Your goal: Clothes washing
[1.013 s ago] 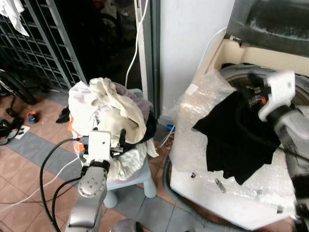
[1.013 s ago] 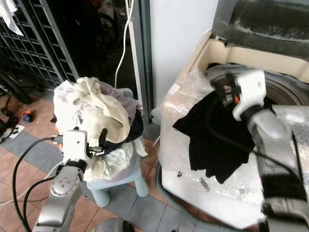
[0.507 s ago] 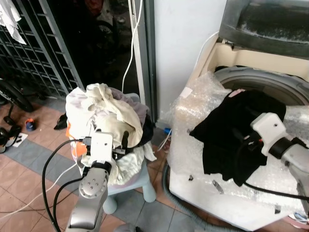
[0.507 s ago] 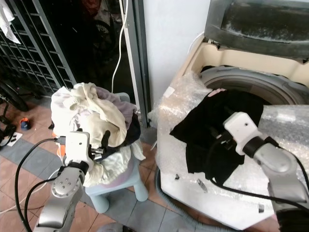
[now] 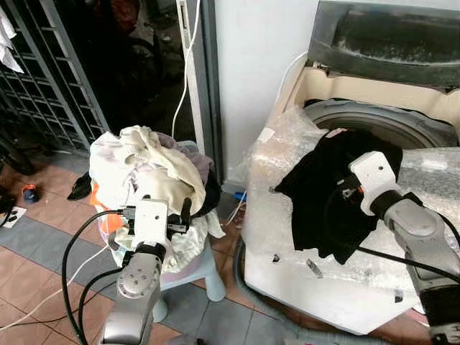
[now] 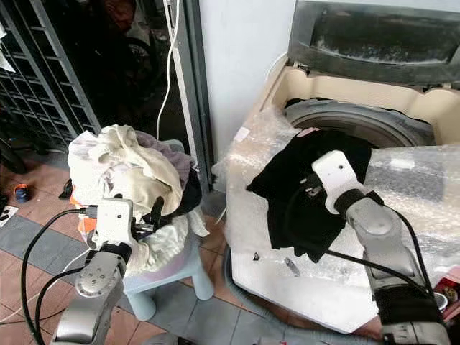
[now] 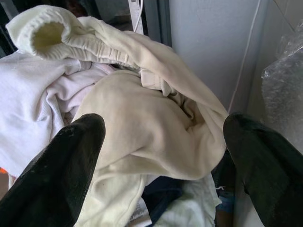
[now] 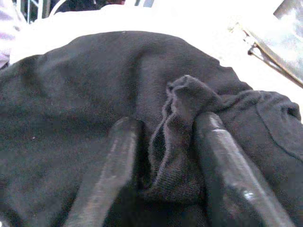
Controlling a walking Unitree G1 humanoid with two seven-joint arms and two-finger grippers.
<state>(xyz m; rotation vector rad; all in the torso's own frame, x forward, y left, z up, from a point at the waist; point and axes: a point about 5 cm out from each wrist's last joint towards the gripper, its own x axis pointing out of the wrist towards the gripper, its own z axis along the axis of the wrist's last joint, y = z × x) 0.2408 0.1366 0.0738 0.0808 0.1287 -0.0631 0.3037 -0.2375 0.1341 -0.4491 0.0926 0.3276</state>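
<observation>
A black garment (image 5: 316, 198) hangs over the bubble-wrapped front edge of the top-loading washing machine (image 5: 381, 118), whose lid (image 5: 388, 39) stands up. My right gripper (image 8: 165, 123) is shut on a raised fold of that black garment (image 8: 184, 99), and its white wrist (image 5: 374, 172) rests over the cloth. A pile of cream, white and dark clothes (image 5: 151, 165) sits on a small pale stool (image 5: 205, 269). My left gripper (image 7: 163, 142) is open right in front of the pile, with its fingers (image 7: 78, 146) wide apart on either side of a cream garment (image 7: 151, 118).
Bubble wrap (image 5: 269, 215) covers the machine's front and top. A grey hose (image 5: 241, 287) curls on the tiled floor below it. A metal gate (image 5: 50, 79) and a dark doorway stand at the left. A white cable (image 5: 188, 65) hangs down behind the pile.
My right gripper has come down from by the drum rim to the middle of the black garment. The whole view has shifted. My left arm has stayed at the pile.
</observation>
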